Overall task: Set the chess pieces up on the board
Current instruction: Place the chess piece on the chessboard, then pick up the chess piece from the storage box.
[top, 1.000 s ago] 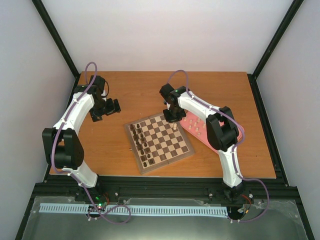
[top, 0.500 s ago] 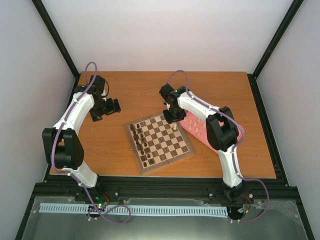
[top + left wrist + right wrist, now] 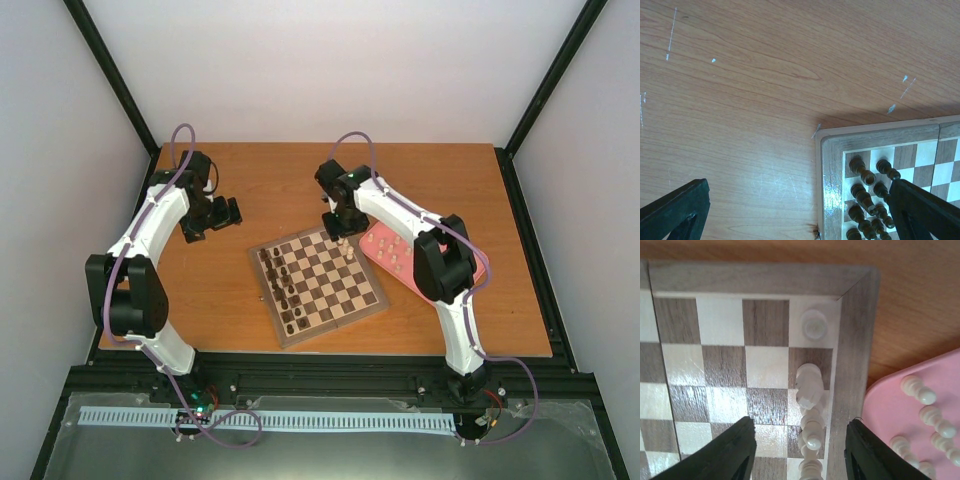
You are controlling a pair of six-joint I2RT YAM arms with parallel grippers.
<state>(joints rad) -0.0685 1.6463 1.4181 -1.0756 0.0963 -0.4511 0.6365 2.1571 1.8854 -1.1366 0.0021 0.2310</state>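
Right pincer: the right gripper (image 3: 801, 442) hangs over a corner of the square wooden chessboard with dark brown and light tan checks (image 3: 765, 277), fingers apart, nothing between them.
Placed: tiny pale cream chess pieces (image 3: 810, 385) stand in a file on the board's edge squares, under and just ahead of this pincer.
Waiting: more of them lie on the pink rounded tray (image 3: 885, 410), right of the pincer, just beside the board.
Axis: the file runs along the pincer's forward line; the fingers open across it.
Nearer arm: the right, judging by the tray.
Left pincer: the left gripper (image 3: 797, 215) is spread and empty, with dark brown chess pieces (image 3: 865, 190) near its right finger.
Writing: none readable.
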